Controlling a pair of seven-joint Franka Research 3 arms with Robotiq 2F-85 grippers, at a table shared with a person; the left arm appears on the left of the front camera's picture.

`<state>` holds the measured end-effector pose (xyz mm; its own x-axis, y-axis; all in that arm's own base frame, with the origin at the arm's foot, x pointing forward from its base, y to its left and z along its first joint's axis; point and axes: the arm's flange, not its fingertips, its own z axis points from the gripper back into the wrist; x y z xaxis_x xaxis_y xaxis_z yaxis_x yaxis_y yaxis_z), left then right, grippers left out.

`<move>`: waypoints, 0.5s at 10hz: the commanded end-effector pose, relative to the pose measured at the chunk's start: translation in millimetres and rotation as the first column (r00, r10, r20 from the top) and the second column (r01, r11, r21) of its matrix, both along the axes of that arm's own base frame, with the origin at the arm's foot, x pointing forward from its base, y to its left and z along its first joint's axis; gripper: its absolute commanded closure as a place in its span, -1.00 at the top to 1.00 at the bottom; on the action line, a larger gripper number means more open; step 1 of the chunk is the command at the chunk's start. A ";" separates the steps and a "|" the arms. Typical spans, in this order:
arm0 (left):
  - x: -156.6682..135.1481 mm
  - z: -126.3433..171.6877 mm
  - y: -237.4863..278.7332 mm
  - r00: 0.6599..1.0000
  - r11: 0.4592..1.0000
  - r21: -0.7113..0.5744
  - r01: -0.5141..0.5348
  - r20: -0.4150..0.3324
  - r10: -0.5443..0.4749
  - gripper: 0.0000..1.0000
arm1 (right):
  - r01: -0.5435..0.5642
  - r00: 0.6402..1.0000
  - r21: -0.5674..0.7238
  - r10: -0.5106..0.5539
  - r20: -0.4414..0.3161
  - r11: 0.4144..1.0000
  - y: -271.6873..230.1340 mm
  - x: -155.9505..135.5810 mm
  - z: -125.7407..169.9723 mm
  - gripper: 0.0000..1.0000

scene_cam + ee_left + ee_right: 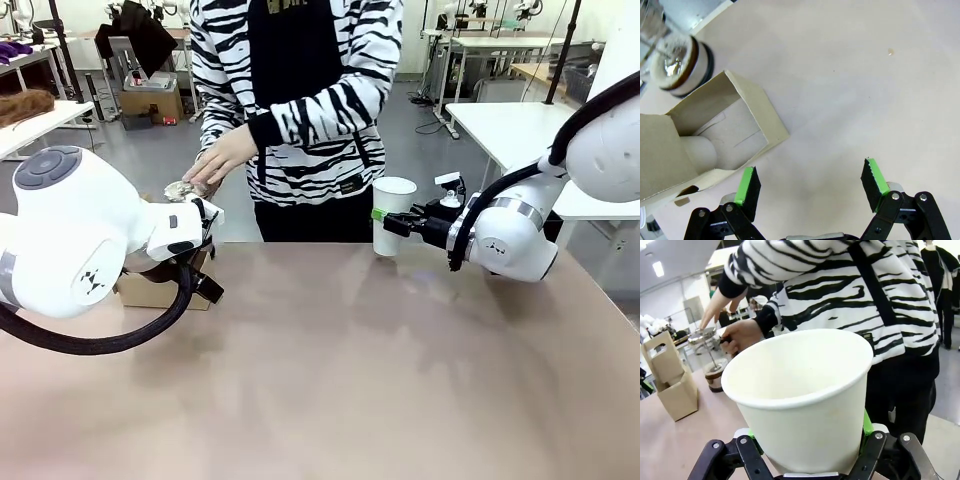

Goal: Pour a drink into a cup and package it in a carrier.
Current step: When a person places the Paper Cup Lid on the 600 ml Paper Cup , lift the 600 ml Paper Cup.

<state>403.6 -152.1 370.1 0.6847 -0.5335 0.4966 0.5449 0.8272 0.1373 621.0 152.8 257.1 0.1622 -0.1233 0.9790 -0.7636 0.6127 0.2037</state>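
Note:
The white paper cup (393,213) stands upright near the table's far edge with my right gripper (392,222) shut on its side. In the right wrist view the cup (805,390) is empty inside, and green pads (867,424) press on its wall. The person's hands rest on the glass pitcher (711,357), which holds the dark drink (715,379) low down. The brown carrier (671,385) stands beside it. My left gripper (810,186) hangs open over bare table, just beside the carrier (715,130). The pitcher (677,65) shows from above behind it.
The person in a striped top stands at the far side, one hand (218,158) over the pitcher's top (182,190). My left arm hides most of the carrier (150,293) in the front view. The tan table (350,380) lies bare in front.

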 end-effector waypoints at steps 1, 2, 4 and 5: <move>-0.1 0.4 0.4 1.000 1.000 -0.003 0.000 0.000 0.000 1.00 | 0.006 1.000 0.003 -0.006 -0.001 1.000 2.2 0.2 2.9 0.60; -0.1 0.4 0.4 1.000 1.000 -0.003 0.000 0.000 0.000 1.00 | 0.006 1.000 0.003 -0.006 -0.001 1.000 2.2 0.2 2.9 0.60; -0.1 0.4 0.4 1.000 1.000 -0.003 0.000 0.000 0.000 1.00 | 0.006 1.000 0.003 -0.006 -0.001 1.000 2.2 0.2 2.9 0.60; -0.1 0.4 0.4 1.000 1.000 -0.003 0.000 0.000 0.000 1.00 | 0.006 1.000 0.003 -0.006 -0.001 1.000 2.2 0.2 2.9 0.60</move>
